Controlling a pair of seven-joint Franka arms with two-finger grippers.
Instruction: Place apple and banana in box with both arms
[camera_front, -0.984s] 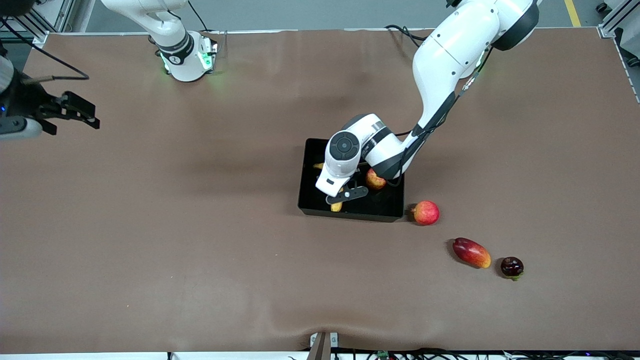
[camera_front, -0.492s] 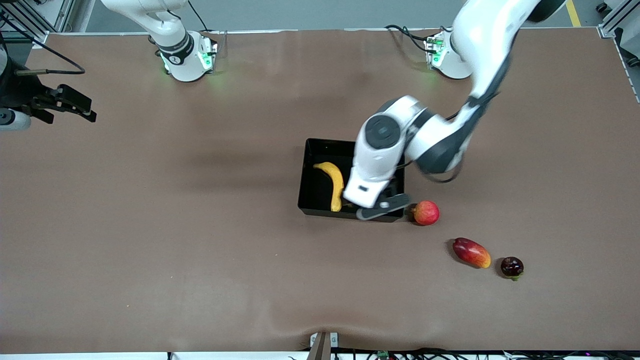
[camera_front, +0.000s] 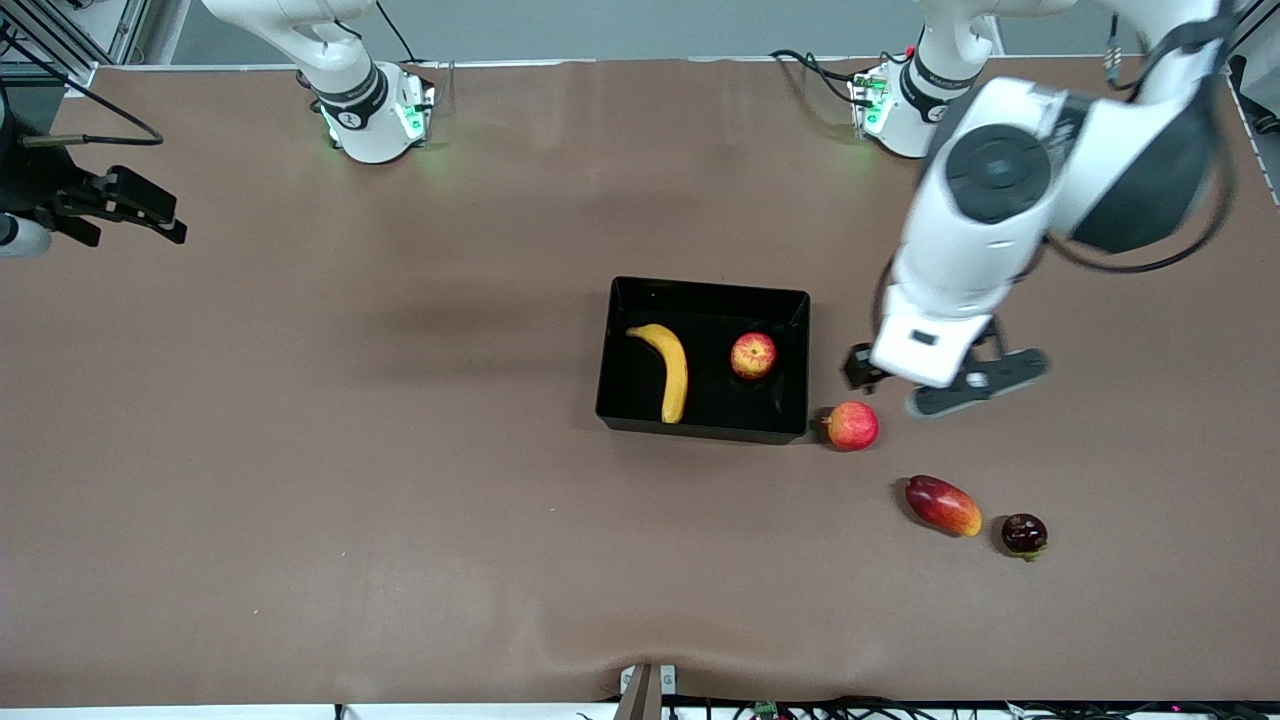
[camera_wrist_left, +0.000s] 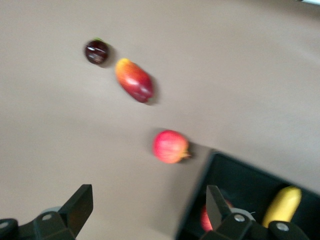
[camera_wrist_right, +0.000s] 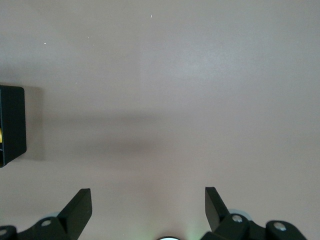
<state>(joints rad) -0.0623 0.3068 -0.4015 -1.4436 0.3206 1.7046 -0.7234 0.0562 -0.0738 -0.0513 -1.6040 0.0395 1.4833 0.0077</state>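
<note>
The black box (camera_front: 700, 430) sits mid-table. The yellow banana (camera_front: 670, 370) and the red-and-yellow apple (camera_front: 753, 355) both lie inside it, apart from each other. My left gripper (camera_front: 935, 390) is open and empty, up over bare table beside the box toward the left arm's end. In the left wrist view my left gripper (camera_wrist_left: 149, 205) shows a corner of the box (camera_wrist_left: 240, 177), the banana's end (camera_wrist_left: 282, 205) and a bit of the apple (camera_wrist_left: 205, 220). My right gripper (camera_front: 160, 215) is open and empty at the right arm's end of the table; in its wrist view (camera_wrist_right: 147, 202) the box's edge (camera_wrist_right: 11, 125) shows.
A pinker-red round fruit (camera_front: 852, 425) lies just outside the box's corner, toward the left arm's end. A red-orange mango (camera_front: 942, 505) and a small dark fruit (camera_front: 1024, 533) lie nearer the front camera. All three show in the left wrist view: round fruit (camera_wrist_left: 170, 146), mango (camera_wrist_left: 134, 80), dark fruit (camera_wrist_left: 96, 51).
My left gripper has risen out of the box and swung toward the left arm's end, leaving the banana and apple inside. The right arm has barely moved.
</note>
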